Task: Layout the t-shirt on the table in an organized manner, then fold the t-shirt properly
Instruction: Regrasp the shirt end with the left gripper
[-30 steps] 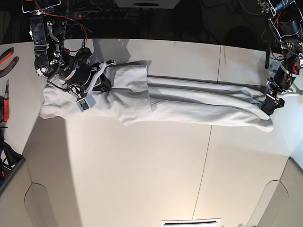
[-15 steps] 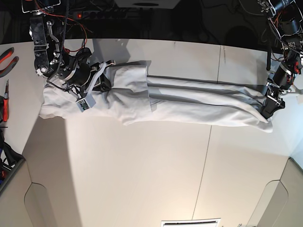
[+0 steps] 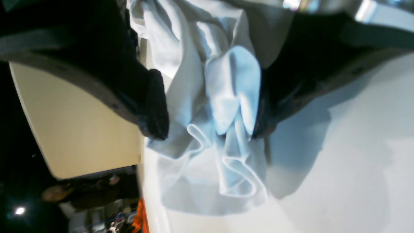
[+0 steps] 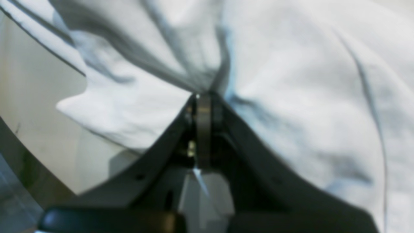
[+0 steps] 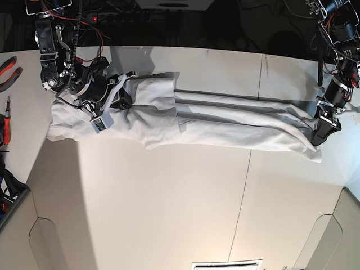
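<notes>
Your bench [image 5: 169,214] fills most of the base view, a wide pale top with a thin dark seam running down it and rounded cut-outs at the near corners. Across its far half lies the t-shirt [image 5: 225,126], drawn out into a long narrow band from one arm to the other, with lengthwise folds along its middle and a bunched, wider mass at the end under your right arm.

Your right claw [image 4: 202,97] is clenched on the t-shirt: in the right wrist view the two dark fingers meet at a point and the cloth gathers into creases radiating from that pinch. In the base view that arm sits low over the bunched end, on the view's left.

Your left claw [image 3: 210,129] stands released at the other end of the band. In the left wrist view its dark fingers [image 3: 155,106] are spread wide apart, and a crumpled tip of the t-shirt with a curled hem lies between them on the bench; whether the cloth brushes either finger you cannot tell from that blurred view. In the base view the left claw [image 5: 322,134] sits right at the tapered end of the cloth.

At the left edge of the base view, on the bench, red-handled pliers [image 5: 8,70] lie beside a small screwdriver [image 5: 7,121]
</notes>
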You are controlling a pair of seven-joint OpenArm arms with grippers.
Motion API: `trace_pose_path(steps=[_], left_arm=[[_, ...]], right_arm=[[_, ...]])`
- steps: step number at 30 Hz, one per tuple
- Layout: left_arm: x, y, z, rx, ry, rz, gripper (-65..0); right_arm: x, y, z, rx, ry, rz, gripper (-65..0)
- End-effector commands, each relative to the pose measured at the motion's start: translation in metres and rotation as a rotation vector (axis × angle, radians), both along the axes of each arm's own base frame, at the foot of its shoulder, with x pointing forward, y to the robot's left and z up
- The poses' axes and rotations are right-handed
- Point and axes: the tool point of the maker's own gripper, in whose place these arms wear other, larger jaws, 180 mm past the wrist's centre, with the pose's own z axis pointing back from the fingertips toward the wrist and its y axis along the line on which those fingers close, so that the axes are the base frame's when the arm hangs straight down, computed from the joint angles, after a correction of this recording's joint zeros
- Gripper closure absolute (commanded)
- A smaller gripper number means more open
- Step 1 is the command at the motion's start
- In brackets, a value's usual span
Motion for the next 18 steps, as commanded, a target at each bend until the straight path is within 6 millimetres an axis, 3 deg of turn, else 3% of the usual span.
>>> trace_pose_path(steps=[1, 5, 18], left_arm=[[0.01, 0.01, 0.02, 0.015, -0.07, 0.011, -42.2], [0.011, 0.011, 0.024, -0.005, -0.091, 0.023, -42.2], [0.014, 0.007, 0.012, 0.087, -0.02, -0.026, -42.2]], right_arm=[[0.003, -0.009, 0.002, -0.035, -0.006, -0.003, 0.0], [0.003, -0.009, 0.002, -0.035, -0.006, -0.003, 0.0], [0.003, -0.009, 0.002, -0.034, -0.006, -0.004, 0.0]])
